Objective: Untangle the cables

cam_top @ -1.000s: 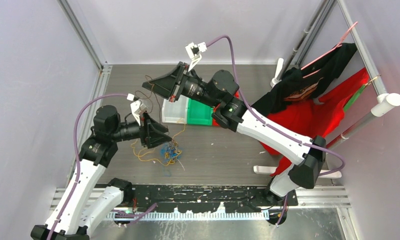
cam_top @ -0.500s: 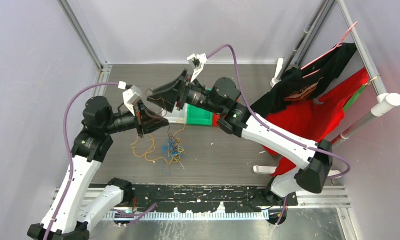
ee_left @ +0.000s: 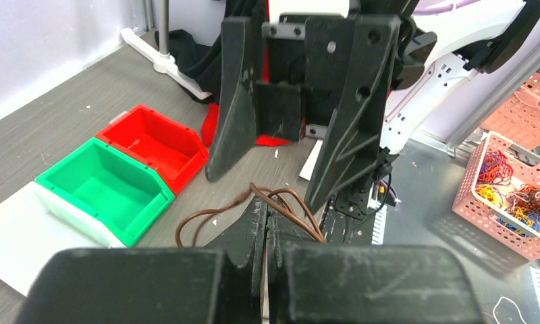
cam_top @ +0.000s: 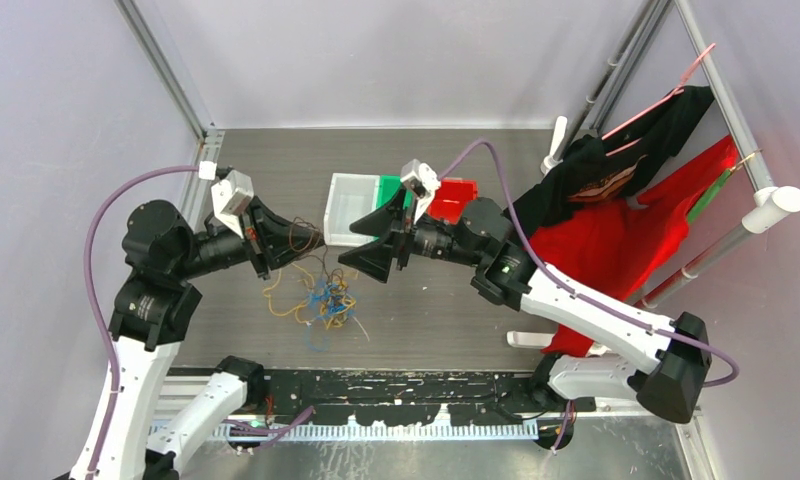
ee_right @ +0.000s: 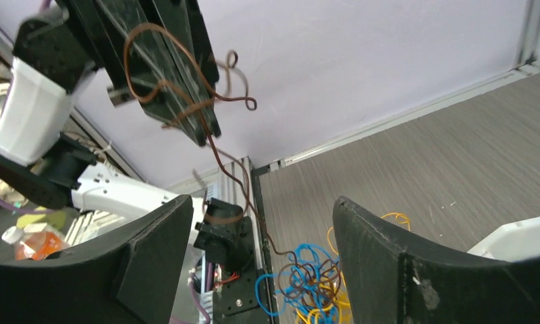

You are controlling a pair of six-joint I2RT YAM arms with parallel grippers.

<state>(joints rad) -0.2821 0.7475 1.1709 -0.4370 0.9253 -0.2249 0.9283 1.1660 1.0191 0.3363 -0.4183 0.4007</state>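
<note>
Grey wood-grain table (cam_top: 456, 300): cables (cam_top: 321, 300) sit in a yellow/blue/brown tangle left of centre, toward the near edge. One brown cable (ee_left: 294, 206) runs up off the pile into the left gripper (ee_left: 266, 219), whose fingers are clamped on it. Right gripper (ee_right: 262, 206) hangs just beside it, facing it, jaws spread wide and gripping nothing. White bin (cam_top: 348, 210), green bin (cam_top: 388, 190) and red bin (cam_top: 454, 198) line up behind, mid-table.

A robotics laboratory cell is indicated: a grey tabletop (cam_top: 446, 300) is enclosed by plain pale walls (cam_top: 376, 60) and metal frame posts (cam_top: 163, 65). Coloured sorting bins (ee_left: 105, 182) are seen ahead-left of the fingers (ee_left: 244, 233) of the left gripper (ee_left: 265, 216), a pink wire-filled basket (ee_left: 487, 226) to their right.
</note>
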